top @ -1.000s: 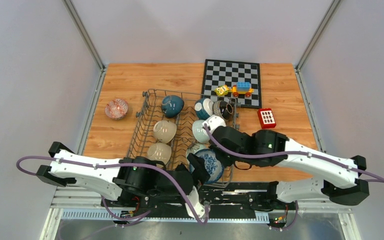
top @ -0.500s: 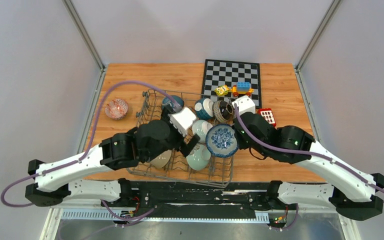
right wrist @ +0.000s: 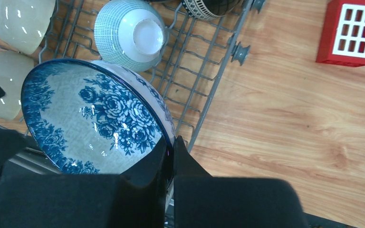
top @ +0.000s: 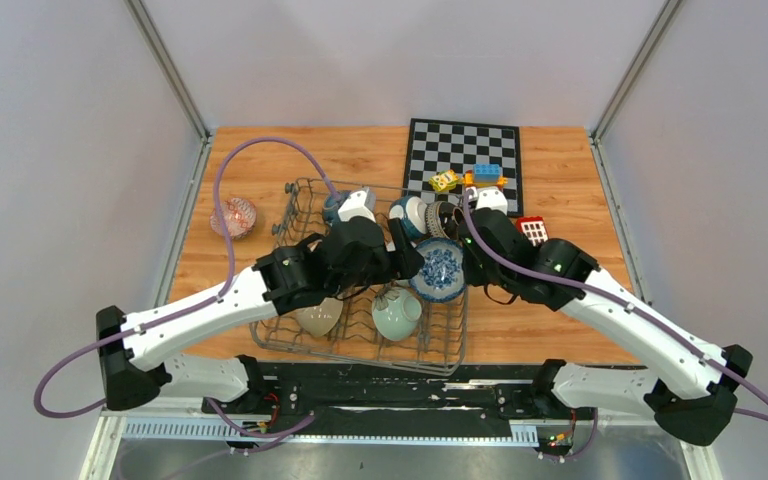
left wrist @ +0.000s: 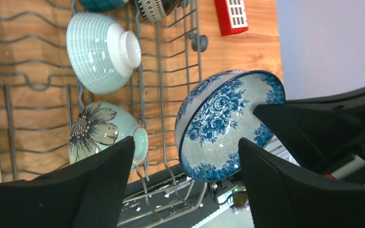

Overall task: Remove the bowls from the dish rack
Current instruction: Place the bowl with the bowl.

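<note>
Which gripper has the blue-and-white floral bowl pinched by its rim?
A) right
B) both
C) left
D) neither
A: in the right wrist view the right gripper is shut on the rim of the blue-and-white bowl, while the left gripper stands open around it.

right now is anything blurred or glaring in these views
Right wrist: small white glints on the blue-and-white bowl and the beige bowl, otherwise sharp. Left wrist: that bowl crisp, gripper fingers dark in front. Top external: even light, no blur.
</note>
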`<state>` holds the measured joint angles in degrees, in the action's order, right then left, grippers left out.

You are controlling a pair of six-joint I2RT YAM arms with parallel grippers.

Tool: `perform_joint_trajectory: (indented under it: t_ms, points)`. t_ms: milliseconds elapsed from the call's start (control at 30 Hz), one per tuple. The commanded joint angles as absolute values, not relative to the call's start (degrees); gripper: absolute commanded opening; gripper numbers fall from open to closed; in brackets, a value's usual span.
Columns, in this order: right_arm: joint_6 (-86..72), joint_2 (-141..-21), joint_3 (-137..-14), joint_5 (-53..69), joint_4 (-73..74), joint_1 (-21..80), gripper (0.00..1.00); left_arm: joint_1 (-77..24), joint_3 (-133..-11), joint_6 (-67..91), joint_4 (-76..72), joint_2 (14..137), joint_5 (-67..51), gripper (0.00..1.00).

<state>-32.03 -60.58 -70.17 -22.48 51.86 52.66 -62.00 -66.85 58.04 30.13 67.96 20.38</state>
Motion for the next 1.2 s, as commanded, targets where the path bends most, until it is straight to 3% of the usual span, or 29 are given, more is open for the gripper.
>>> perform_joint_trajectory:
  t_ms: [0, 100, 167, 500, 633, 700, 900, 1167]
  points:
    - [-37.66, -62.43, -72.86, -20.16, 50.95, 51.73, 0.0, -61.75, -69.96, 60.06, 34.12, 70.52, 22.14, 0.73]
    - [-39.1, -62.97, -73.48, -19.48, 51.68, 51.68, 0.0, -61.78, -70.46, 58.72, 35.38, 71.48, 24.36, 0.5]
    - [-39.62, -62.82, -73.39, -19.31, 51.76, 51.68, 0.0, -61.76, -70.72, 57.93, 35.61, 71.92, 24.83, 0.43]
    - [-40.88, -63.45, -73.8, -17.92, 51.63, 51.68, 0.0, -61.79, -72.25, 54.95, 35.9, 75.12, 22.58, 0.45]
    - [-41.05, -63.29, -73.61, -17.68, 51.34, 51.68, 0.0, -61.79, -71.45, 54.93, 35.13, 75.55, 21.64, 0.25]
    - [-41.05, -63.13, -73.49, -17.84, 51.28, 51.68, 0.0, -61.8, -71.36, 54.77, 35.07, 75.54, 21.85, 0.21]
    - [-41.21, -63.19, -73.22, -17.87, 51.26, 51.68, 0.0, -61.79, -71.37, 54.37, 35.29, 75.36, 22.78, 0.16]
    - [-41.34, -63.41, -72.86, -17.13, 50.73, 51.68, 0.0, -61.79, -71.02, 53.88, 35.44, 75.58, 22.97, 0.0]
